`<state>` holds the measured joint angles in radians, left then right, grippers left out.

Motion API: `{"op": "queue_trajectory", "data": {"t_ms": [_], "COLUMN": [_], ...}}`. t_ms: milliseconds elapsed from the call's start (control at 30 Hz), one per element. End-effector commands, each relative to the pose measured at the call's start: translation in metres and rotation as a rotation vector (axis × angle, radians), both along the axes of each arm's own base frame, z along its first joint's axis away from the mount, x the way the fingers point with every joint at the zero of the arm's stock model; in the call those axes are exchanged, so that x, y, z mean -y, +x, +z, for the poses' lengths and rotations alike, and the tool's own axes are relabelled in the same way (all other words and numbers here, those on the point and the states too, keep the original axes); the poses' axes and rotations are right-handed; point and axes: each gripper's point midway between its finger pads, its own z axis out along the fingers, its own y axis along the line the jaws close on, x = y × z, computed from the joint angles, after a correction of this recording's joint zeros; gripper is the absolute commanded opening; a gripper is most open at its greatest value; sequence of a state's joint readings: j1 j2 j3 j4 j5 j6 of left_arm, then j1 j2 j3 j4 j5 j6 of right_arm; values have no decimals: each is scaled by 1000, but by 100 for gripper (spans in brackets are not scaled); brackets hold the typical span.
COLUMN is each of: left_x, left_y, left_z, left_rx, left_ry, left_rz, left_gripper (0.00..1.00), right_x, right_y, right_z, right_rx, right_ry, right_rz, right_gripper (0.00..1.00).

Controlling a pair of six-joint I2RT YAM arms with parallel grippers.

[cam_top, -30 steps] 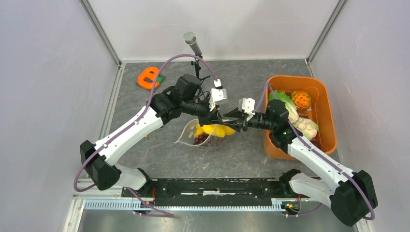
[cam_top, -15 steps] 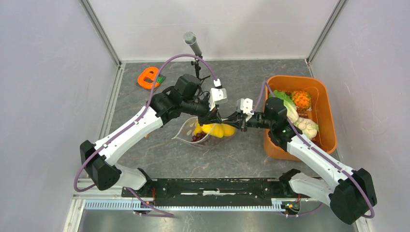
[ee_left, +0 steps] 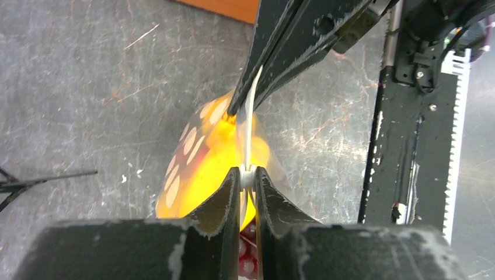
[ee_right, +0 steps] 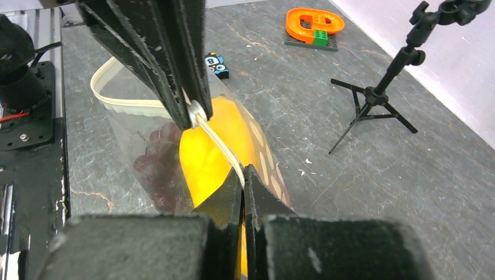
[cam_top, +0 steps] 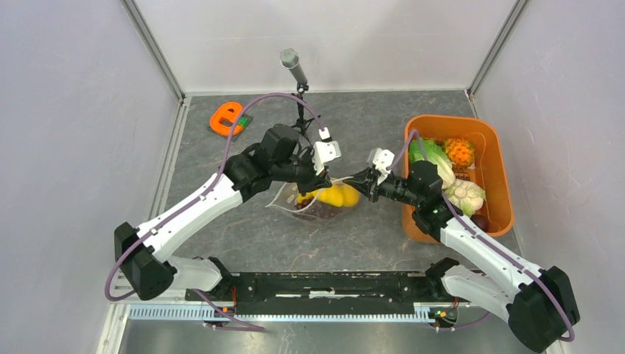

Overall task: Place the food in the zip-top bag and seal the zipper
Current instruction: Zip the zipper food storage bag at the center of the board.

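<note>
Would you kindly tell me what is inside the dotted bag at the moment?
Inside the bag: a yellow fruit and purple grapes. Anything beneath or behind the fruit is covered, so I cannot tell what else is there.

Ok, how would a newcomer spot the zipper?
At the middle of the table is the clear dotted bag holding yellow and purple food. The zipper is the thin whitish strip along its mouth, the only part pinched by the left gripper and right gripper.
</note>
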<state>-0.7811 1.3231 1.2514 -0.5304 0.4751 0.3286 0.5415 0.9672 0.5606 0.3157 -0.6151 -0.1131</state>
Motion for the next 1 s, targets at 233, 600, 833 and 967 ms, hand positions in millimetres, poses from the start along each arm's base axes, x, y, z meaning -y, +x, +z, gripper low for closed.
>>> {"op": "queue_trajectory", "data": {"t_ms": [233,600,833,967], "left_x": [-28,-5,-1,-2], "left_y": [11,-5,-5,-5], "left_z": [12,31,31,31], "left_rx": [68,17,2,3], "left_ry": [12,-56,-67,-70], "left_rz": [155,9,0,8], "left_gripper": [2,2,2,2], "right_x": [4,-14,-31,-34], "right_y": [10,5,-7,-14], "right_z": [26,36,26,17], "right_rx": [79,144,129,123], "right_ry": [66,-69,-141,-158], "right_rz": [-48,133,263,301], "right_gripper": [0,54,51,41]}}
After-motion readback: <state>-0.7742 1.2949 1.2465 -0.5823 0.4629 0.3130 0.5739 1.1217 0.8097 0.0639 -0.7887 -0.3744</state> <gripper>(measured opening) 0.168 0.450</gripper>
